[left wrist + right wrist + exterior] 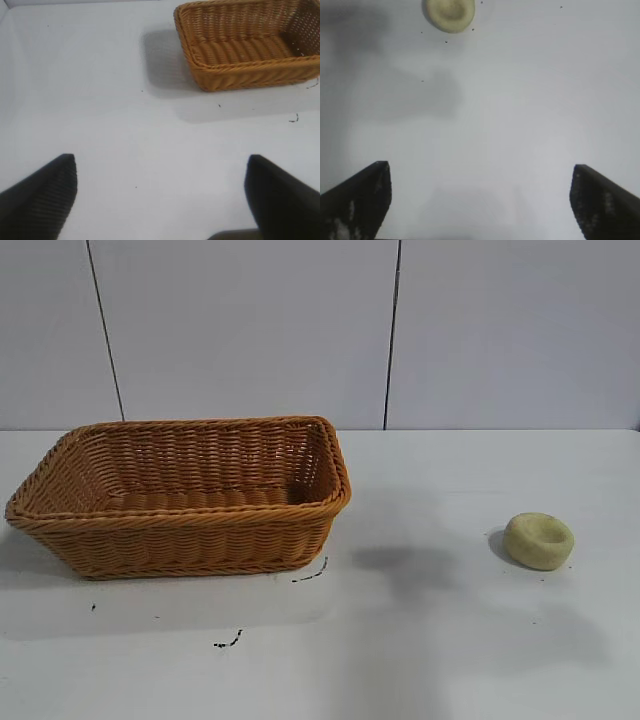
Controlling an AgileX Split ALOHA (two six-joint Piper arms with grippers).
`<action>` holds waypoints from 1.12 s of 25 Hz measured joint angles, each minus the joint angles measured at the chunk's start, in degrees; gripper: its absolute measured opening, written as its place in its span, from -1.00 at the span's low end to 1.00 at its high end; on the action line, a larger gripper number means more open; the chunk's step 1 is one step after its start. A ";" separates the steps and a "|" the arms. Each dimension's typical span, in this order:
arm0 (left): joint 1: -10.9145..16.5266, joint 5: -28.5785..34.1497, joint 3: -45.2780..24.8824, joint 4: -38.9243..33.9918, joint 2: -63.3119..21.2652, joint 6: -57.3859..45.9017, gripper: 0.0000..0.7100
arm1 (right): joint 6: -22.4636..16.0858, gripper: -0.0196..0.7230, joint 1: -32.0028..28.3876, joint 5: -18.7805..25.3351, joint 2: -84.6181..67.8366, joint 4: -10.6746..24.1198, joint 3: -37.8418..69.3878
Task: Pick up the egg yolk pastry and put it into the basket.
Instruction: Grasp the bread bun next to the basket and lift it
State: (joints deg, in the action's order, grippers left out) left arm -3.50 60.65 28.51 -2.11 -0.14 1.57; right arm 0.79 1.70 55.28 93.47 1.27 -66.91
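The egg yolk pastry (539, 540), a pale yellow-cream puck with a dimpled top, lies on the white table at the right. It also shows in the right wrist view (448, 14), well ahead of my right gripper (480, 170), which is open and empty above bare table. The orange-brown wicker basket (180, 498) stands at the left, nothing inside it. It also shows in the left wrist view (245, 42), far ahead of my left gripper (161, 162), which is open and empty. Neither gripper shows in the exterior view.
The white table (420, 640) has a few small dark marks (228, 643) in front of the basket. A grey panelled wall (300, 330) closes the back.
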 joint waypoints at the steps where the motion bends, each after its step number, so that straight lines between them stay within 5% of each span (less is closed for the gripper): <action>1: 0.00 0.00 0.00 0.00 0.00 0.00 0.95 | 0.26 0.93 0.00 0.00 2.75 0.05 -1.92; 9: 0.00 0.00 0.00 0.00 0.00 0.00 0.95 | 1.21 0.93 1.39 -0.71 15.76 0.80 -10.90; 20: 0.00 0.00 0.00 0.00 0.00 0.00 0.95 | 0.31 0.93 4.50 -10.80 25.88 1.64 -11.22; 28: 0.00 0.00 0.00 0.00 0.00 0.00 0.95 | -0.01 0.93 4.50 -13.29 29.15 1.34 -11.22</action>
State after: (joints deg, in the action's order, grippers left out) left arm -3.50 60.65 28.51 -2.11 -0.14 1.57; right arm 0.77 6.20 41.99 122.62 2.61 -78.13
